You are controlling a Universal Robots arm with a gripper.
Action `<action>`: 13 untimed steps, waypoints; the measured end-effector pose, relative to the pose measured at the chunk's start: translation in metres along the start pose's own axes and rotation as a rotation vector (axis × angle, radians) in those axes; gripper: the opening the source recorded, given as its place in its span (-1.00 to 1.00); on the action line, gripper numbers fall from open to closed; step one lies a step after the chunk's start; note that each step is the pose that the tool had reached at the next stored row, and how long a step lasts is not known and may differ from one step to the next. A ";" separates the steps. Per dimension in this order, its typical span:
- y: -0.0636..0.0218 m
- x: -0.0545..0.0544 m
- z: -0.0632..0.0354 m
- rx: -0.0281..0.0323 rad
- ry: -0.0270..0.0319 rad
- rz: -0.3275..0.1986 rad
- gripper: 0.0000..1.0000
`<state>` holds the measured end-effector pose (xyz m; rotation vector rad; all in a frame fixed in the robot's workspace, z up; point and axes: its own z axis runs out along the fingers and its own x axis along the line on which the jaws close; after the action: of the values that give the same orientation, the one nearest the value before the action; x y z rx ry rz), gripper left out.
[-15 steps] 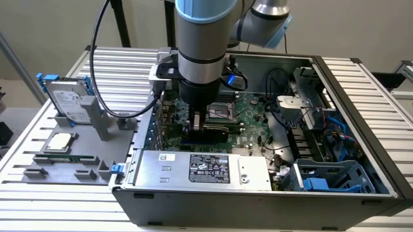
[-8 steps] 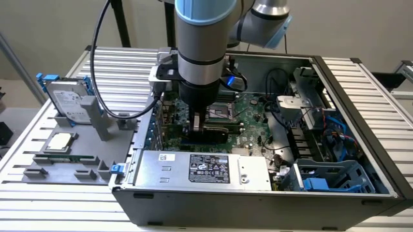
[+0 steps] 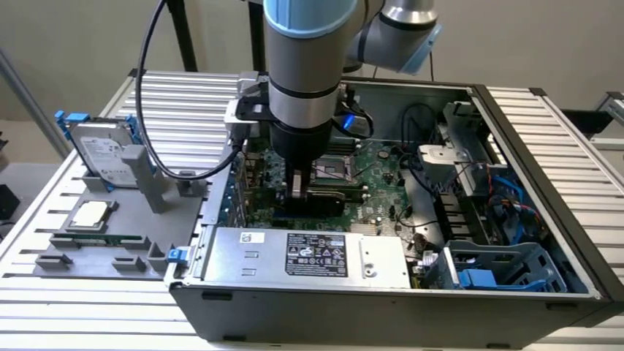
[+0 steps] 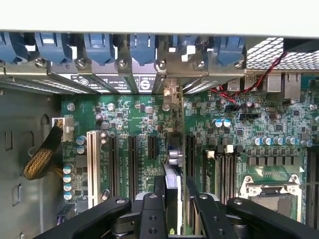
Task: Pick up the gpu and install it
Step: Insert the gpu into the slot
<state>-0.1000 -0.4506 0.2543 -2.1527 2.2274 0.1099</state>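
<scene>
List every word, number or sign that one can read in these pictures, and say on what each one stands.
No text can be read as words.
Black label on the power supply: white print, too small to read.
White sticker beside it: unreadable.
Hard drive label: unreadable.
Stickers by the slot brackets: a round sign, print too small to read.
The gpu in the gripper: no text shows.
</scene>
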 end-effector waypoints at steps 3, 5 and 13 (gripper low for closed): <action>0.0001 -0.001 -0.0143 -0.0017 0.0024 0.000 -1.00; 0.0002 -0.001 -0.0168 -0.0019 0.0025 0.000 -1.00; 0.0001 -0.001 -0.0168 -0.0020 0.0031 0.000 -1.00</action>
<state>-0.0997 -0.4509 0.2711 -2.1556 2.2297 0.1089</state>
